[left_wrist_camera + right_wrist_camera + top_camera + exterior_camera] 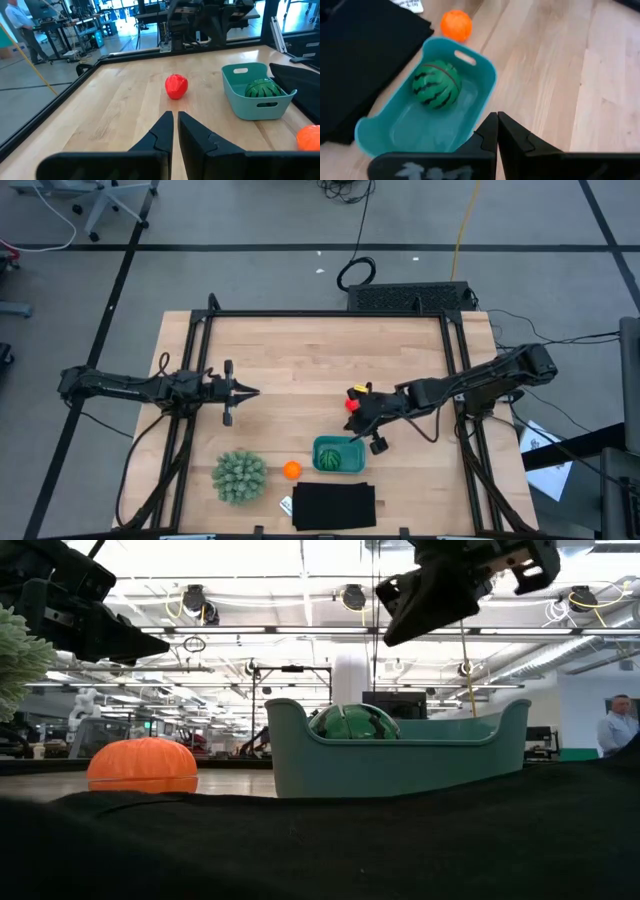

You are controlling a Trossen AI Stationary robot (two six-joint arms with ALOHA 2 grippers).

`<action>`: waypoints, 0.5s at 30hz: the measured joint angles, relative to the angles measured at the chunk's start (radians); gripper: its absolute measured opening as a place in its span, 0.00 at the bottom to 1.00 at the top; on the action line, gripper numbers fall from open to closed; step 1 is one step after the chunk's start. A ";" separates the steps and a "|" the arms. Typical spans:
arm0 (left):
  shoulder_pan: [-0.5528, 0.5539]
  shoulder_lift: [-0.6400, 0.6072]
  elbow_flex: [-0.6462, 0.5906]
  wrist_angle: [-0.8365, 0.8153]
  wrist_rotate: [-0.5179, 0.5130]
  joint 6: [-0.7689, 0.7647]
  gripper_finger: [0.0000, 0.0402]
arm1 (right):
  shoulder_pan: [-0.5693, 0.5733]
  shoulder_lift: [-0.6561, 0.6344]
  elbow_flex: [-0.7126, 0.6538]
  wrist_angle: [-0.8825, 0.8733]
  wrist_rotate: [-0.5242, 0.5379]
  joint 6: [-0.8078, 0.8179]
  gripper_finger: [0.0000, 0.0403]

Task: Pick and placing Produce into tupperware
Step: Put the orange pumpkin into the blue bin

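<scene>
The teal tupperware (338, 455) stands on the table near the front, with the dark green striped ball (436, 84) lying inside it on its floor. The orange ball (291, 470) rests on the table just left of it. The red fruit (353, 404) rests on the table behind the tupperware; it also shows in the left wrist view (176, 86). My right gripper (372, 439) is shut and empty, above the table just behind the tupperware. My left gripper (254, 391) is shut and empty over the table's left middle.
A spiky pale-green plant (239, 476) stands at the front left. A black flat rectangle (334, 506) lies at the front edge, close to the tupperware's near side. A black frame runs around the table. A person (620, 725) stands far off in the room.
</scene>
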 joint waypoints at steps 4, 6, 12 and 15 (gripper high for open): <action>0.000 0.000 0.000 0.000 0.000 0.000 0.08 | -0.004 -0.069 -0.080 0.069 0.001 0.015 0.00; 0.000 0.000 0.000 0.001 0.000 0.000 0.08 | -0.011 -0.118 -0.124 0.119 0.001 0.028 0.00; 0.000 0.000 0.000 0.001 0.000 0.002 0.08 | -0.051 -0.293 -0.222 0.169 0.076 0.077 0.00; 0.000 0.000 0.000 0.001 0.000 0.003 0.08 | -0.077 -0.382 -0.256 0.176 0.084 0.083 0.00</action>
